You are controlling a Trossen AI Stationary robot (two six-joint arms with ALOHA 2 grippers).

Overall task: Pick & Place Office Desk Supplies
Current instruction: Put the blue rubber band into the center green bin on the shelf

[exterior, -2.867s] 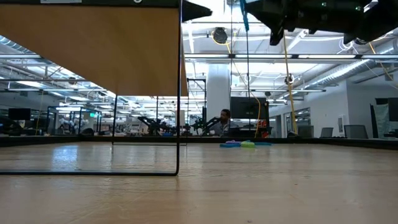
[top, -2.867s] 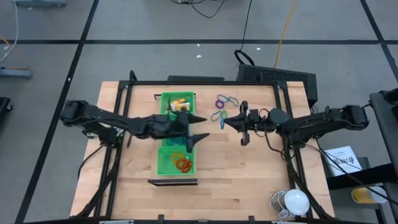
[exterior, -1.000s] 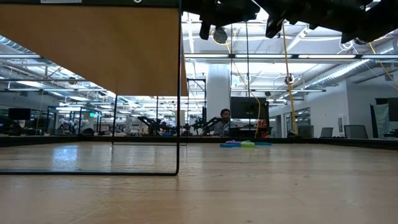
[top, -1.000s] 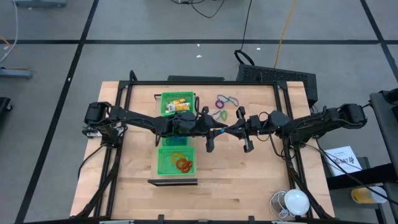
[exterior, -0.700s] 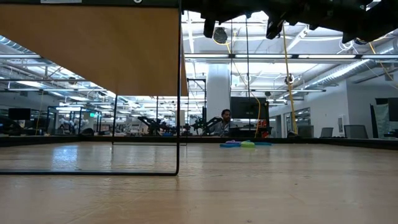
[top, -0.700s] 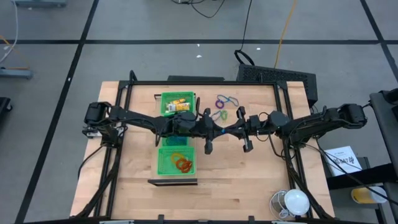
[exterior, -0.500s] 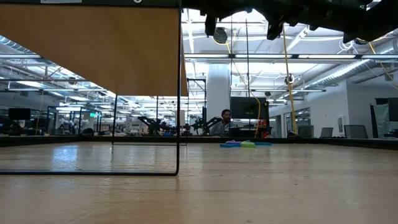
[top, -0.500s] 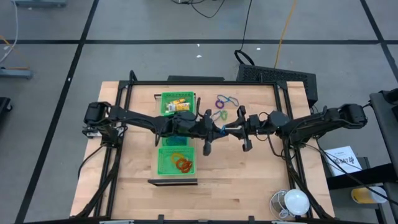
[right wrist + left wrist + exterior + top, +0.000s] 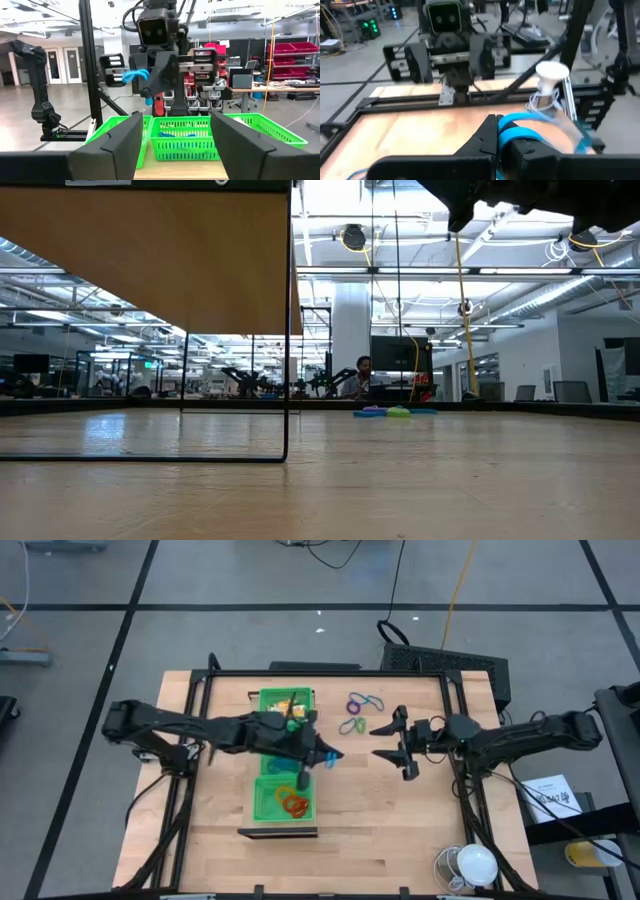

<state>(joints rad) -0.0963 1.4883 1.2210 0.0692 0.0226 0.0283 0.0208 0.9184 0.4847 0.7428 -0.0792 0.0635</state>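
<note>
Left gripper carries a blue loop above the green tray; right gripper stands spread apart.

The left gripper (image 9: pixel 318 755), raised over the green tray's (image 9: pixel 268 802) right edge near the middle compartment, is clamped on a blue loop (image 9: pixel 520 135). Orange-red loops (image 9: pixel 293 803) lie in the near compartment, yellow pieces (image 9: pixel 286 704) in the far one. Purple, green and blue loops (image 9: pixel 360 710) rest on the table (image 9: pixel 380 830) beside the tray. The right gripper (image 9: pixel 388 744) hovers facing it, fingers wide, holding nothing.
</note>
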